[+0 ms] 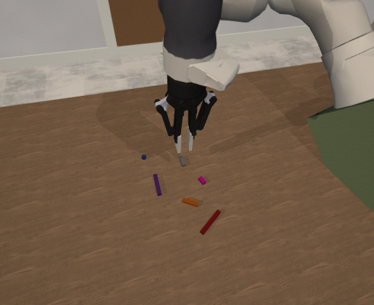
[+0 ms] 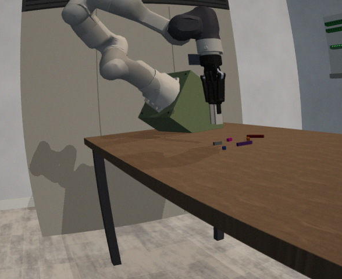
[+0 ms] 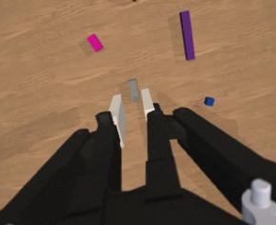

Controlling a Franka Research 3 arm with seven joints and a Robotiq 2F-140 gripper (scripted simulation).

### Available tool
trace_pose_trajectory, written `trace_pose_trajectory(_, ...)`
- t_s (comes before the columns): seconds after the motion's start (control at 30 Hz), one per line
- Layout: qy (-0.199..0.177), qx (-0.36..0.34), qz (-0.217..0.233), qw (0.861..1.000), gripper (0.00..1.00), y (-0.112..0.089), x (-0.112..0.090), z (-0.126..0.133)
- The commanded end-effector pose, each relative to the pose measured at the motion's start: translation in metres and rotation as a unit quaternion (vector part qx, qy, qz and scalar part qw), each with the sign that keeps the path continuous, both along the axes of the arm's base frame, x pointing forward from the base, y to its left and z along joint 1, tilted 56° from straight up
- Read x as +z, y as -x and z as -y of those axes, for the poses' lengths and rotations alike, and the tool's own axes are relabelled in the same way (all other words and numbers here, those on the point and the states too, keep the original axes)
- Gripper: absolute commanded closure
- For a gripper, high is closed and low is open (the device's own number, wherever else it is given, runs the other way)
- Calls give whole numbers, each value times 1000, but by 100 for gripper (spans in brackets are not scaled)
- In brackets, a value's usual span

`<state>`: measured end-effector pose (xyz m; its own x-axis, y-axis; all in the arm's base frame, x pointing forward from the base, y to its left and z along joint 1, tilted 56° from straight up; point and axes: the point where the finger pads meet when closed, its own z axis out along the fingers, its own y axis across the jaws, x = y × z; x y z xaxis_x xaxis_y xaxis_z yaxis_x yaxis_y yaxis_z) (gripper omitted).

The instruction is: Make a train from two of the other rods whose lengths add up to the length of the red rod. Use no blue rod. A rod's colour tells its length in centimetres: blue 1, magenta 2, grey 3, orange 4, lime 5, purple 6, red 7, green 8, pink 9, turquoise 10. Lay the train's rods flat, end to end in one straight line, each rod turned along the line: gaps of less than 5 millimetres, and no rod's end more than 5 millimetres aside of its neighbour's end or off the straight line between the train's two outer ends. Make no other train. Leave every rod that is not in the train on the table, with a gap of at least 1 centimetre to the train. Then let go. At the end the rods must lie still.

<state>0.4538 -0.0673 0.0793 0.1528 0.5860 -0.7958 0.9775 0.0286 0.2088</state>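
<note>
The red rod (image 1: 210, 222) lies flat at the front of the group, and the orange rod (image 1: 189, 201) lies just behind it. The grey rod (image 1: 182, 161) lies flat further back. It also shows in the wrist view (image 3: 133, 90). My gripper (image 1: 184, 149) hangs well above the table, over the grey rod, as the side view shows (image 2: 216, 120). Its fingers stand close together with a small gap, and nothing is between them. In the wrist view the grey rod lies on the table below that gap (image 3: 130, 96).
The purple rod (image 1: 156, 184), magenta rod (image 1: 201, 180) and small blue rod (image 1: 144, 156) lie apart around the grey one. The green robot base (image 1: 355, 147) stands at the right. The table edge (image 2: 129, 168) is far from the rods.
</note>
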Motion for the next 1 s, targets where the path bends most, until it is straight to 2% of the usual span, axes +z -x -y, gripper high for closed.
trace_pose_trajectory(0.0,1,-1,4,1000,85,0,1,0)
trace_pose_trajectory(0.63,1,-1,4,1000,85,-1,-1,3)
trace_pose_trajectory(0.97,1,-1,4,1000,85,-2,-8,13)
